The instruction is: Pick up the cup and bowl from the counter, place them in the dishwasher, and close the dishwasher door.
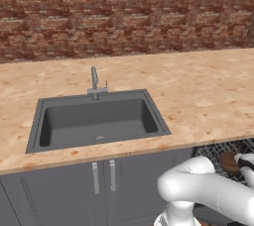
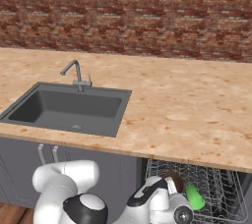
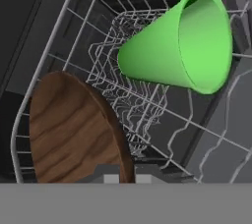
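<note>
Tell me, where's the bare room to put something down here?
Wide bare counter runs right of the sink to the brick wall. Crowded: the dishwasher rack, where the green cup, wooden bowl and the robot's hand meet.

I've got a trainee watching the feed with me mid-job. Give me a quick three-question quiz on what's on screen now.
1. True or false: the green cup lies on its side in the dishwasher rack.
2. Where is the brown wooden bowl? A) in the sink B) on the counter C) at the gripper, over the rack
3. Fill in: the dishwasher sits to the ___ of the sink in the left base view.

Key: 1 true; 2 C; 3 right.
</note>
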